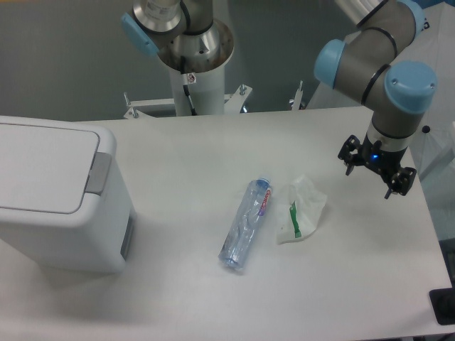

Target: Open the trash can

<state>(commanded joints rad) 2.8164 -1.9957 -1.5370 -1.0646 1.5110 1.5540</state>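
Trash can (pixel 50 206) is looking like smooth white plastic w/ a soft sheen; its push tab (pixel 98 172) is showing as matt grey plastic. Table (pixel 192 149) is showing a plain white matt top, smooth, no grain. Bottle (pixel 246 223) is looking like clear thin plastic, crushed & wrinkly, glinting in spots, w/ a blue cap. Wrapper (pixel 301 209) is reading as thin crumpled white film or paper w/ green print; can't tell which. Arm joints are wearing glossy light-blue plastic caps (pixel 410 82) over dull grey metal-looking tube. Gripper (pixel 376 166) is appearing black, matt, hard. Base column (pixel 192 78) is looking white-painted, w/ brushed-metal parts up top.
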